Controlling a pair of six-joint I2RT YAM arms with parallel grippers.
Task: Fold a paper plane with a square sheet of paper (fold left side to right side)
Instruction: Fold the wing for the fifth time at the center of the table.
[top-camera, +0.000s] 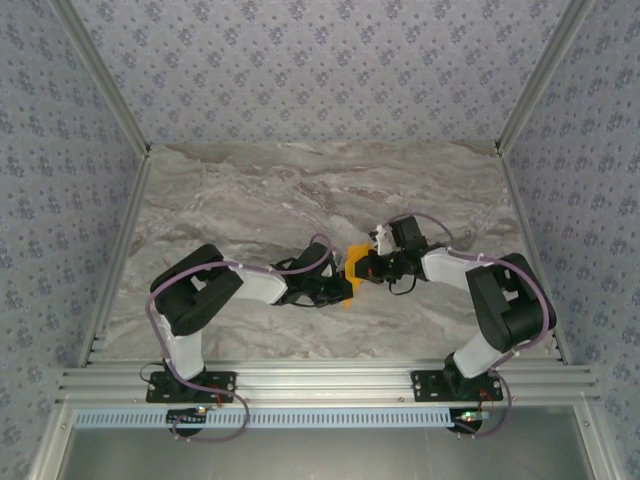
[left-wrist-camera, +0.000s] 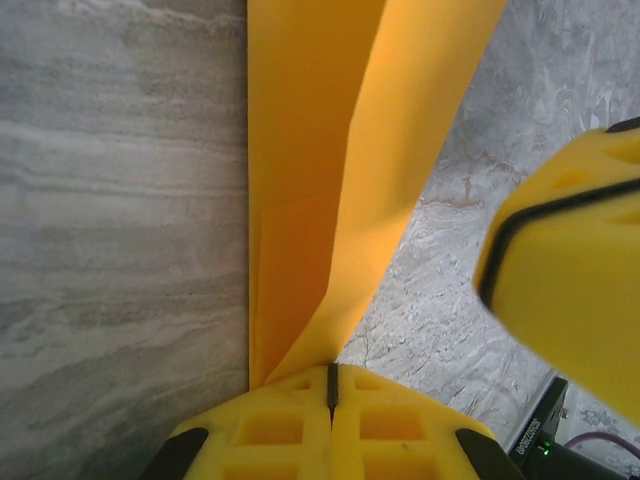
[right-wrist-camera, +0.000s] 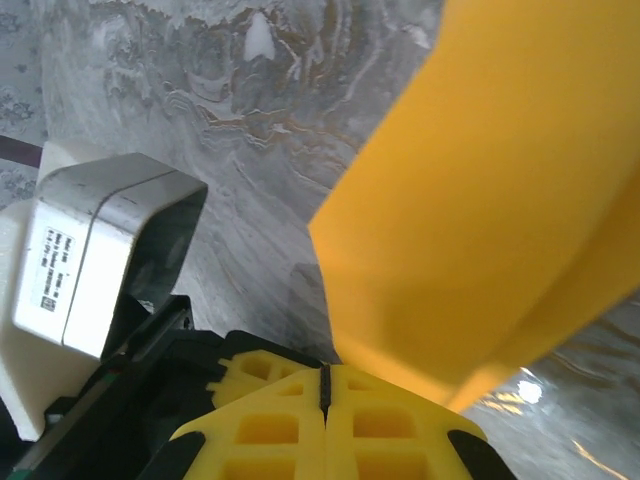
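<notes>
Paper (left-wrist-camera: 340, 150) in left gripper (left-wrist-camera: 330, 380), right gripper (right-wrist-camera: 325, 385)

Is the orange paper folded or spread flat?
Folded. The left wrist view shows the paper with a crease and overlapping layers, pinched in the left claw.

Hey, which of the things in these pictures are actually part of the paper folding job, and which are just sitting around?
Part of the job:
- orange-yellow paper, already partly folded
- left gripper, pinching the paper's edge
- right gripper, shut, right next to the paper

Just there:
- marble table
- aluminium frame
- patterned walls
</notes>
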